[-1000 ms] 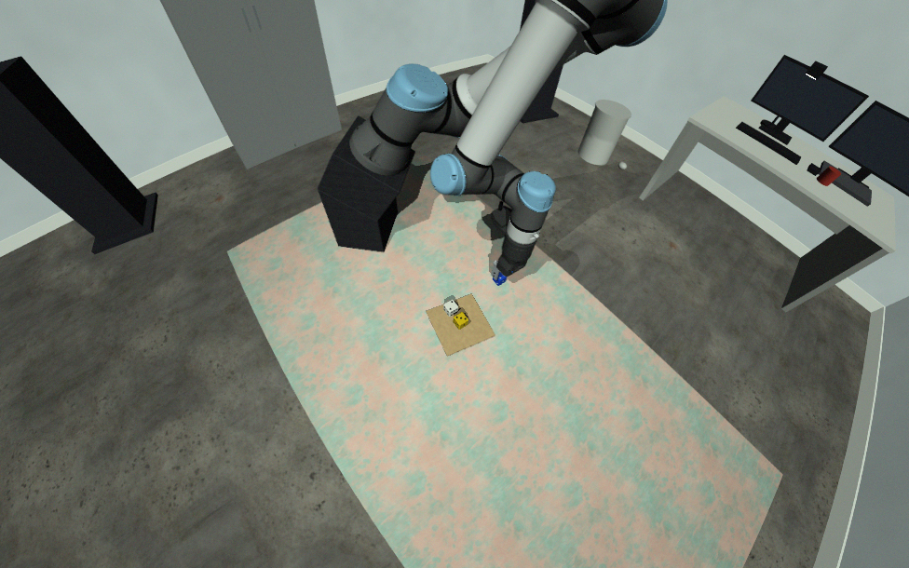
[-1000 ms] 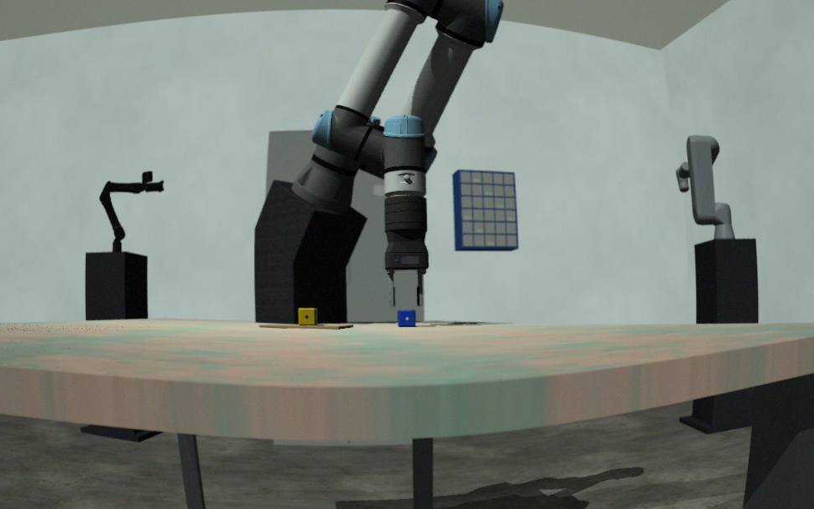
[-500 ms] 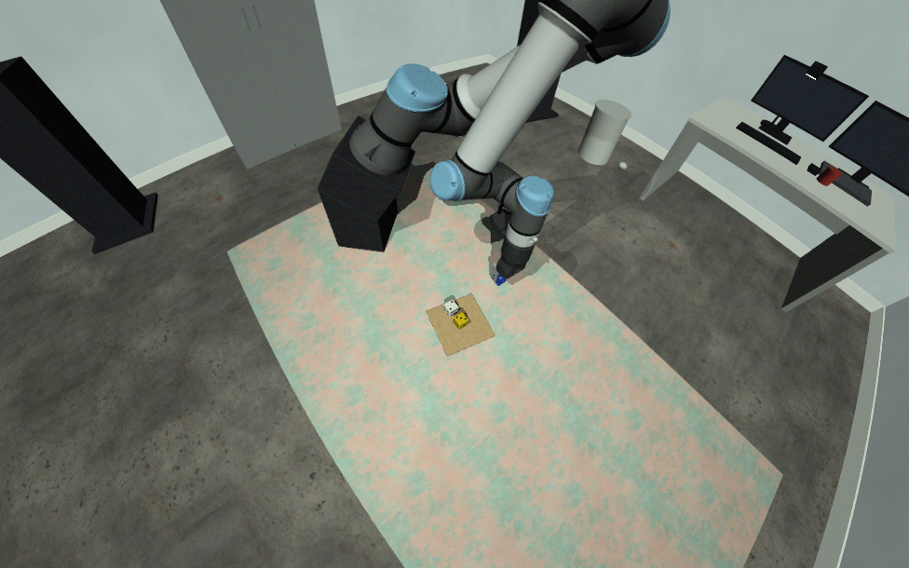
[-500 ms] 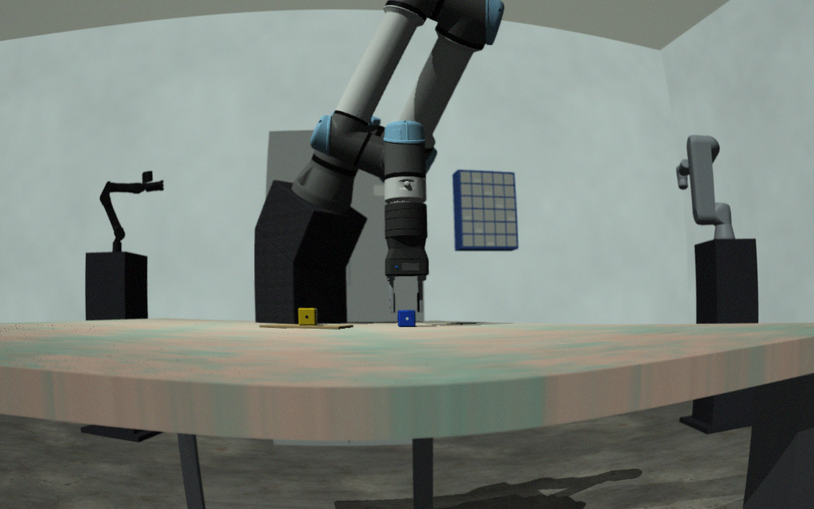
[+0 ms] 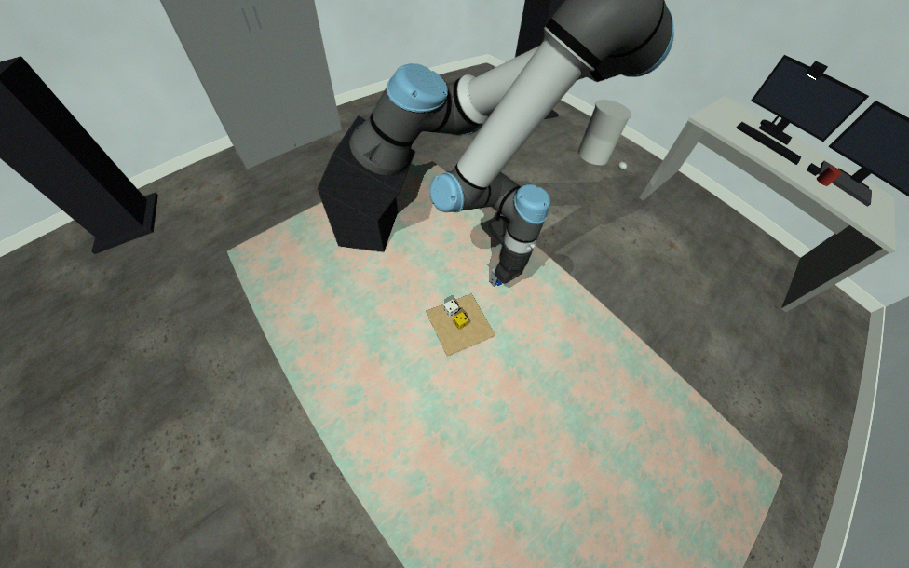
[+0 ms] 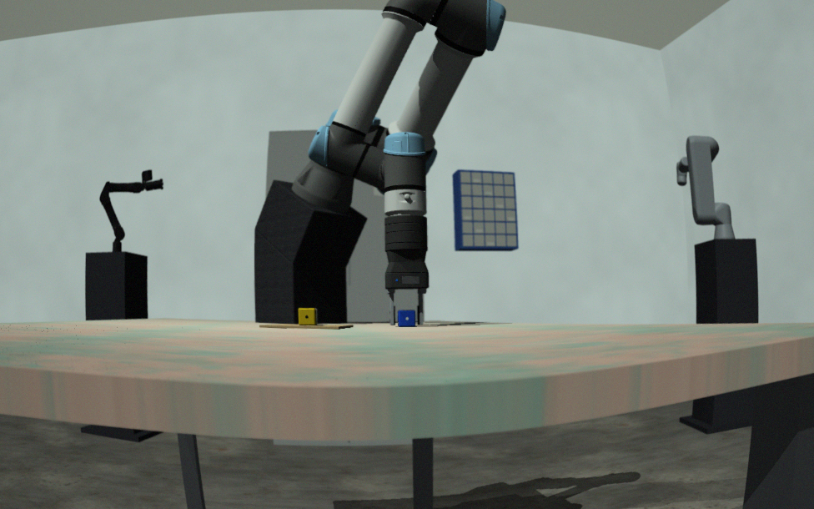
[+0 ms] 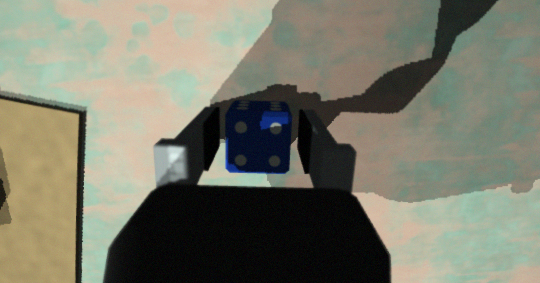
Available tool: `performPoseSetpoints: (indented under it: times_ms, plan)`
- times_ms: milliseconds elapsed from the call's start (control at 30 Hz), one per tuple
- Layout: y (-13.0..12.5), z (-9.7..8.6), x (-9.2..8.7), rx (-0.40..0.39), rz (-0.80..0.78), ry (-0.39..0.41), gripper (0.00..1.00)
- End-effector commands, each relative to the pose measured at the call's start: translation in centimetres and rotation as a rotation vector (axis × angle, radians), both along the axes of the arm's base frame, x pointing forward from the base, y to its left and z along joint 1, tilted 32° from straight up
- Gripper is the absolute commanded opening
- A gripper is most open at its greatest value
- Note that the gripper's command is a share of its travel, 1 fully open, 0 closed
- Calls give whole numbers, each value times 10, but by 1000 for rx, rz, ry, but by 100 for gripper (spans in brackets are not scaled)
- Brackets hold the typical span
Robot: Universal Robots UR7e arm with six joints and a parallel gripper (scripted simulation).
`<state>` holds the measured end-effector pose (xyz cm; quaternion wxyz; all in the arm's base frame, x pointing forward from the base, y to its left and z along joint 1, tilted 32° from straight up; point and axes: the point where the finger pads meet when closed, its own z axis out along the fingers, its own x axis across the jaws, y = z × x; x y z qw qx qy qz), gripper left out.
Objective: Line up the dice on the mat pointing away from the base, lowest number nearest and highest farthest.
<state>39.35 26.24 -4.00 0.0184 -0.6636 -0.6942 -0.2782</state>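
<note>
Gripper [image 7: 257, 139] is down at the surface [image 5: 514, 438], pointing straight down, its jaws apart and straddling the blue die [image 7: 257, 136]; a thin gap shows on each side in the wrist view, so nothing is clamped. The blue die sits on the bare surface, off the mat, four pips on its upper face. The tan mat [image 5: 468, 339] lies flat just beside it, on the side away from the arm's wrist. On the mat stand the white die [image 5: 451, 306], near the edge closest to the base, and the yellow die [image 5: 461, 320] just beside it, farther from the base; whether the two touch I cannot tell. From the exterior view the yellow die [image 6: 307, 315] shows one pip on its side face; the white die is hidden behind it. Between the blue die and the mat nothing stands in the way. The black pedestal [image 5: 359, 205] of the arm rises at the rear edge of the surface. Around the room: a grey cabinet [image 5: 260, 77], a white cylindrical bin [image 5: 603, 134], a desk [image 5: 782, 183] with two monitors [image 5: 860, 119], and a blue grid panel [image 6: 484, 209] on the wall.
</note>
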Motion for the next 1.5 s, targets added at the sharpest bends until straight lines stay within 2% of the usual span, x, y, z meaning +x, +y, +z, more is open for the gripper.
performPoseSetpoints:
  times_ms: [0, 1133, 1167, 1467]
  plan:
    - [1, -1, 1, 0, 0, -2, 87]
    - [1, -1, 1, 0, 0, -2, 87]
    - [1, -1, 1, 0, 0, -2, 57]
    - [1, -1, 1, 0, 0, -2, 57]
